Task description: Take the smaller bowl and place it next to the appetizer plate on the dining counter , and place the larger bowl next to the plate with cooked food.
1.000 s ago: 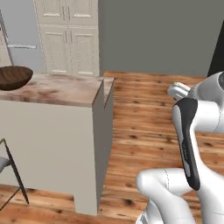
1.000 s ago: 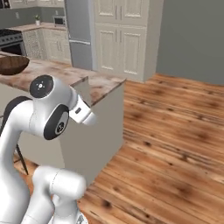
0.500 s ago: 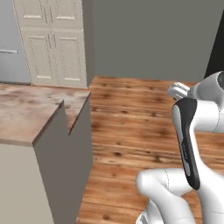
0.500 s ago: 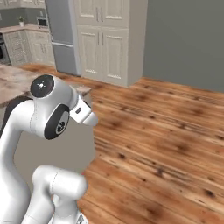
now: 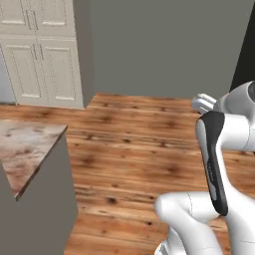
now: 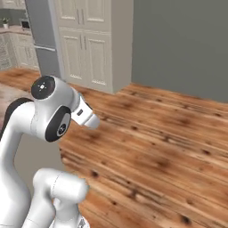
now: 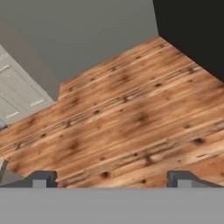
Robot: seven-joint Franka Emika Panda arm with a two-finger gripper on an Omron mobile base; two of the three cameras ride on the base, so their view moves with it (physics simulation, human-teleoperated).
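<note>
**Base in transit, hand empty**

The hand [image 7: 112, 179] is spread wide and holds nothing, aimed at bare plank floor [image 7: 131, 118]. The pinkish-beige veined marble counter [image 5: 22, 149] shows just one corner, bearing neither bowl nor plate. Judged step: driving to fetch a bowl. Open floor lies beyond that corner; the cream panelled cabinets [image 5: 42, 55] stand farther back.
</note>
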